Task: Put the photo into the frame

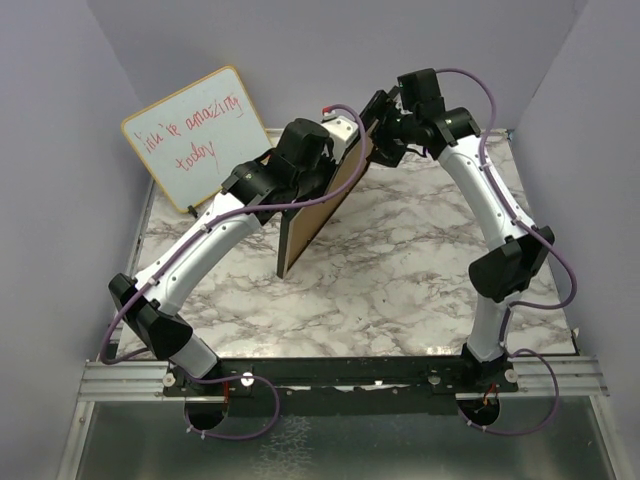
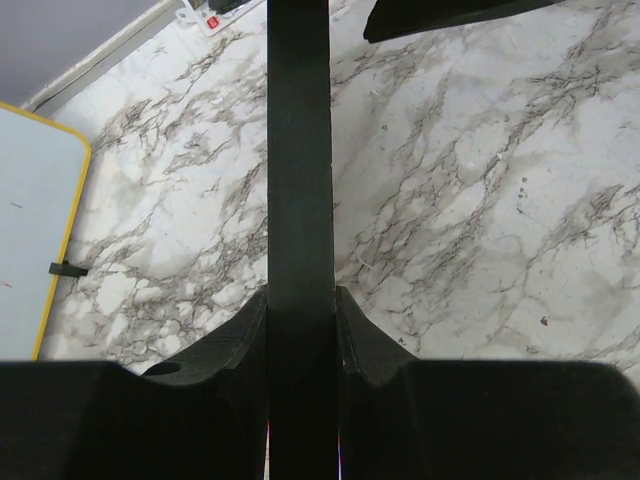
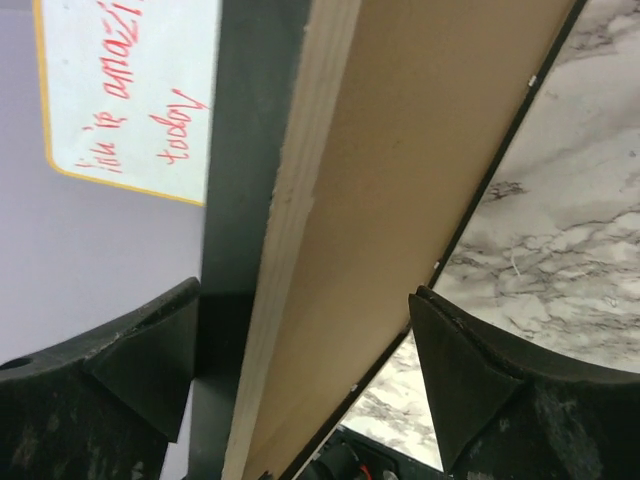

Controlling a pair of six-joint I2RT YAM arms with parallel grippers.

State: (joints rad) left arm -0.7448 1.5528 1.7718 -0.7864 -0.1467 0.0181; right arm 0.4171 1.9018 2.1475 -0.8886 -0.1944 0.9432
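Upright on the marble bench, the black-railed frame sits pinched in the left gripper. The right gripper is spread wide astride its brown board. The whiteboard reads "amazing today".

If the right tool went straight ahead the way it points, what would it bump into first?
Most likely the frame: its pale wood edge stands between the right tool's open fingers, dead ahead. How far off it is, I can't tell.

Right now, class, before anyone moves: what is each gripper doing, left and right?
Left gripper: shut on the frame, clamping its black rail.
Right gripper: open, straddling the same frame's edge.
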